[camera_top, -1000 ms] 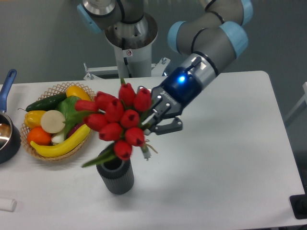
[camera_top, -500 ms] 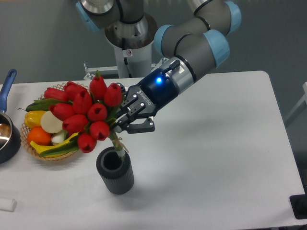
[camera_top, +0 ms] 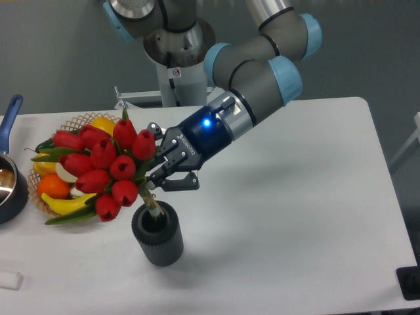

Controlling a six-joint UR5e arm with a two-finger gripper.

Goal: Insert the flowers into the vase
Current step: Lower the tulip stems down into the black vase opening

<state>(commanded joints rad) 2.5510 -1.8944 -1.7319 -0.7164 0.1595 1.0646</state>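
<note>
The flowers are a bunch of red tulip buds with green leaves, tilted up and to the left. Their stems run down into the mouth of the vase, a dark ribbed cylinder standing on the white table. My gripper is shut on the flowers just below the buds, above and slightly right of the vase mouth. The buds hang over the wicker basket's right side.
A wicker basket of fruit and vegetables stands at the left, partly hidden by the buds. A dark pot with a blue handle is at the far left edge. A small white object lies at the front left. The robot base is behind.
My gripper has carried the flowers left and down. The bunch stayed stem-down, and the stem ends have gone into the vase mouth.
</note>
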